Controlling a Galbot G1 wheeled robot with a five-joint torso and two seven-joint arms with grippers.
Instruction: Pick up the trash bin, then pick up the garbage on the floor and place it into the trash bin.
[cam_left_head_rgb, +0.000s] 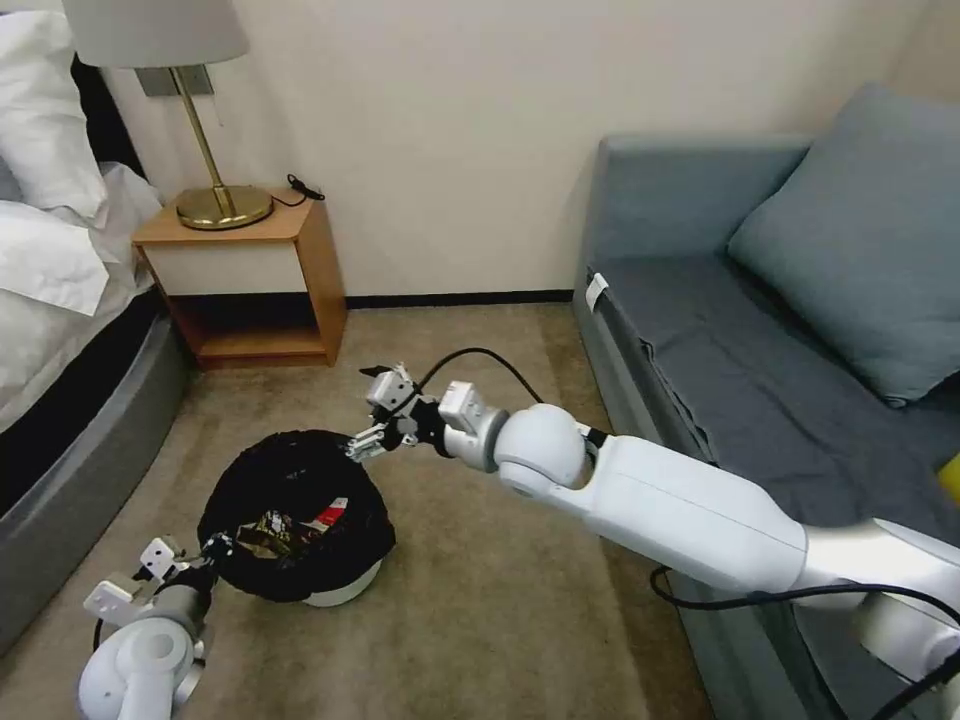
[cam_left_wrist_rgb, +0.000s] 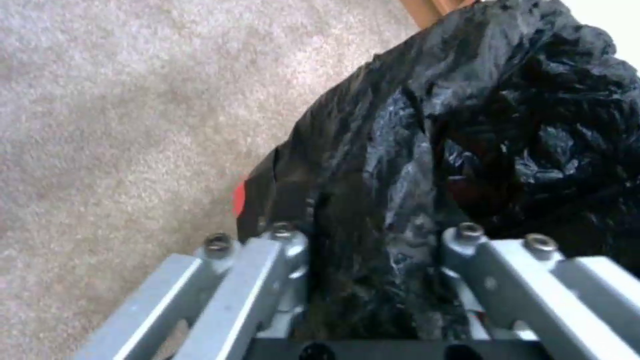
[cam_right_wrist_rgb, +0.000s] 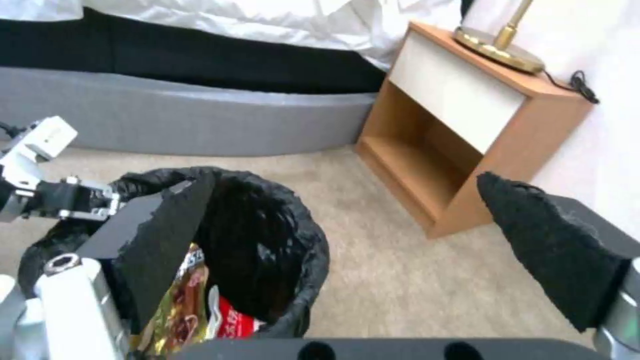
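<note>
Right gripper (cam_left_head_rgb: 383, 415) above trash bin (cam_left_head_rgb: 300, 500), jaws apparently spread.

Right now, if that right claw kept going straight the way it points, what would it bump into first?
Probably nothing soon. The right gripper, fingers open, hovers beside the trash bin rim and points past it toward the bed base. The bin's far rim may lie in its line; depth is unclear.
</note>
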